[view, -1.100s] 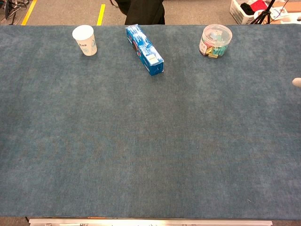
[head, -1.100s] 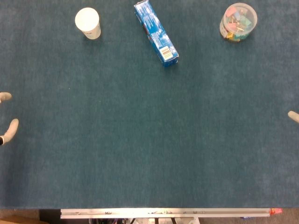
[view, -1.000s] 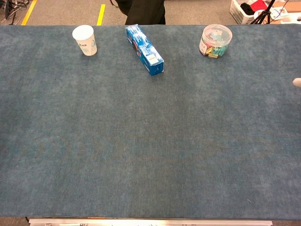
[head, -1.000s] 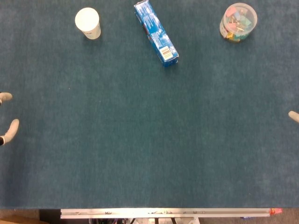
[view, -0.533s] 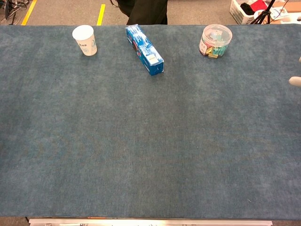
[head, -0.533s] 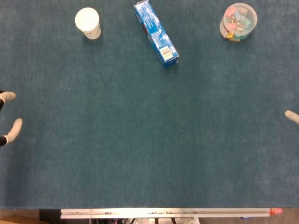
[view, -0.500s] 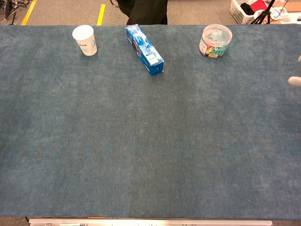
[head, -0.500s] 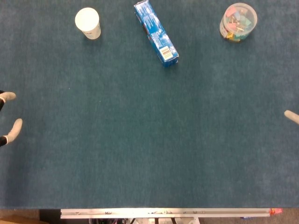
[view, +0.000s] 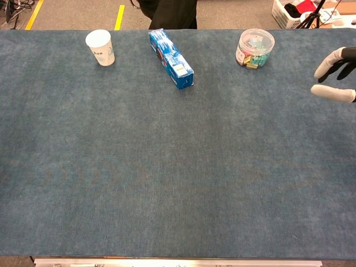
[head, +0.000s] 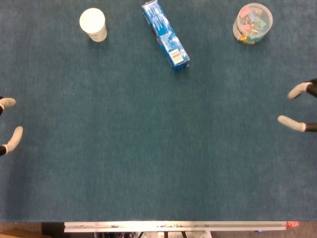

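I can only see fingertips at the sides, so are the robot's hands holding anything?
No, nothing is held. The left hand and right hand show spread fingers with nothing between them, far from the paper cup, blue box and clip tub.

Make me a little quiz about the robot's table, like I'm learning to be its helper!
1. True or false: the right hand holds the white paper cup.
2. Which thing lies between the cup and the clear tub of colourful clips? A) a spoon B) the blue box C) a ball
3. Which thing stands nearest the right hand?

Key:
1. False. Its fingers are apart, with nothing in them, and the cup stands far across the table.
2. B.
3. The clear tub of colourful clips.
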You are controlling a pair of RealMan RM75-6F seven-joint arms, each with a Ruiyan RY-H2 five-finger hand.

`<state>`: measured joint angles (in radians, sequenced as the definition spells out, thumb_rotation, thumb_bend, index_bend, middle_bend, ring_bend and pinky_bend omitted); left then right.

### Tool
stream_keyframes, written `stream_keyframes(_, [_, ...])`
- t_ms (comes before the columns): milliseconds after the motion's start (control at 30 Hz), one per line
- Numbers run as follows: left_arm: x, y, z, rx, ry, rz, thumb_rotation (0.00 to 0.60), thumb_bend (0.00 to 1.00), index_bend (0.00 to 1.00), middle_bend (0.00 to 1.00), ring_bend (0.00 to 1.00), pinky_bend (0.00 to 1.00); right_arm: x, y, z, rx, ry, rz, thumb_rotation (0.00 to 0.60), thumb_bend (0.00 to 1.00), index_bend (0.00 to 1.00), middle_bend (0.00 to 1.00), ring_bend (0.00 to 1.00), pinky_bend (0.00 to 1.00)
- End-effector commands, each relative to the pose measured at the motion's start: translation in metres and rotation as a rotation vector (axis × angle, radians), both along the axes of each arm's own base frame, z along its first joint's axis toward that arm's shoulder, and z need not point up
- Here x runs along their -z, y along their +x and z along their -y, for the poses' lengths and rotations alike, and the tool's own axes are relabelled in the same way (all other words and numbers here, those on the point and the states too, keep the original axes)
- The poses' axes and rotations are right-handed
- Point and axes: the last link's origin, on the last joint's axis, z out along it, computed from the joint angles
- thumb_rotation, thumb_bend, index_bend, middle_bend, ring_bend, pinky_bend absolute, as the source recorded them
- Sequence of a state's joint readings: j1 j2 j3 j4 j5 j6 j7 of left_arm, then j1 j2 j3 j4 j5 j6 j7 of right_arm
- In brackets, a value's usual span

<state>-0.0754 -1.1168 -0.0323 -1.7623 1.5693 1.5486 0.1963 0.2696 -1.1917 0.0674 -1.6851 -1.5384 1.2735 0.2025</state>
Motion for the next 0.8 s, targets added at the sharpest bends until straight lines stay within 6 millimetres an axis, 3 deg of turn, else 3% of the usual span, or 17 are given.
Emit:
stream_keyframes(33, [0.000,0.000,0.001,0.001,0.001,0.002,0.497,0.30,0.31,0.33,0.32,0.27,0.028,0.025,0.009,-0.001,0.136,0.231,0.272,0.00,0.53,0.57,0.44,0.46])
stream_keyframes(200, [-0.001,0.002,0.003,0.007,0.003,0.008,0.498,0.30,0.31,0.33,0.32,0.27,0.055,0.054,0.018,0.013,0.250,0.458,0.325,0.00,0.66,0.70,0.61,0.60])
stream_keyframes(333, [-0.004,0.003,0.005,0.006,0.010,0.012,0.498,0.30,0.31,0.33,0.32,0.27,0.072,0.071,0.022,0.026,0.352,0.542,0.349,0.00,0.75,0.81,0.71,0.69])
stream_keyframes(467, [-0.006,0.003,0.006,0.003,0.018,0.013,0.498,0.30,0.31,0.33,0.32,0.27,0.083,0.088,0.026,0.047,0.397,0.644,0.350,0.00,0.96,0.97,0.88,0.86])
stream_keyframes(567, [-0.006,0.003,0.007,0.001,0.021,0.013,0.498,0.30,0.31,0.33,0.32,0.27,0.091,0.098,0.030,0.059,0.416,0.683,0.343,0.00,1.00,1.00,0.99,0.98])
stream_keyframes(800, [-0.007,0.004,0.006,-0.002,0.020,0.015,0.495,0.30,0.32,0.33,0.32,0.27,0.110,0.115,0.034,0.075,0.488,0.663,0.255,0.00,1.00,1.00,1.00,1.00])
